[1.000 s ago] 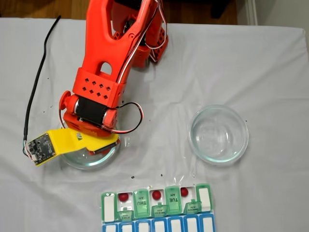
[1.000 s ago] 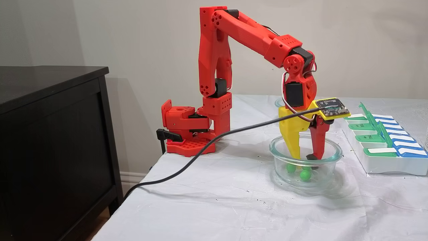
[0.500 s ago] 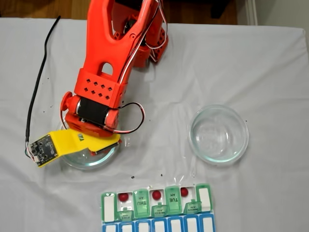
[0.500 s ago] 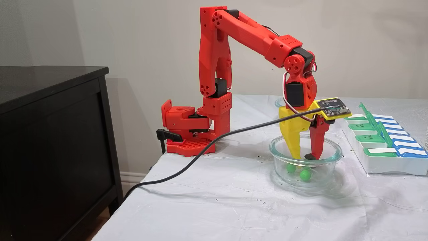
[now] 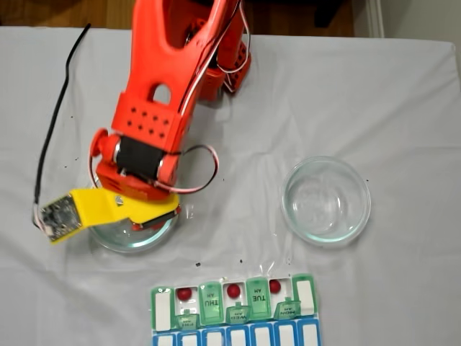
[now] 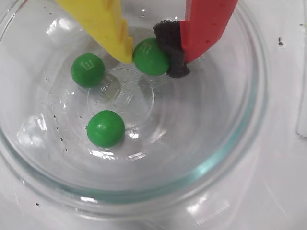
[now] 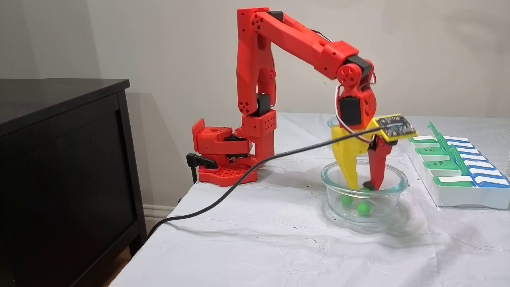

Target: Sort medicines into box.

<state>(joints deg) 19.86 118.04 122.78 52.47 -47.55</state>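
Green ball (image 6: 150, 57) clamped in my gripper (image 6: 151, 58), I am now lifting it from the glass dish (image 6: 225, 158), heading toward the box (image 5: 162, 308).

We see three glossy green balls (image 6: 151, 56) in a clear glass dish (image 6: 230, 143) with a faint teal-tinted rim. Our gripper (image 6: 152, 56) has one yellow finger (image 6: 108, 24) and one red finger (image 6: 206, 24) tipped with a black foam pad (image 6: 172, 48). The arm (image 7: 295, 40) is bright orange-red, with red and white wires and a black cable (image 7: 239, 179). The pill organizer (image 5: 234, 301) is translucent green with white labels beside a blue row (image 5: 238, 337), holding three dark red balls (image 5: 185, 293). The tablecloth (image 5: 403, 94) is white with tiny black specks.
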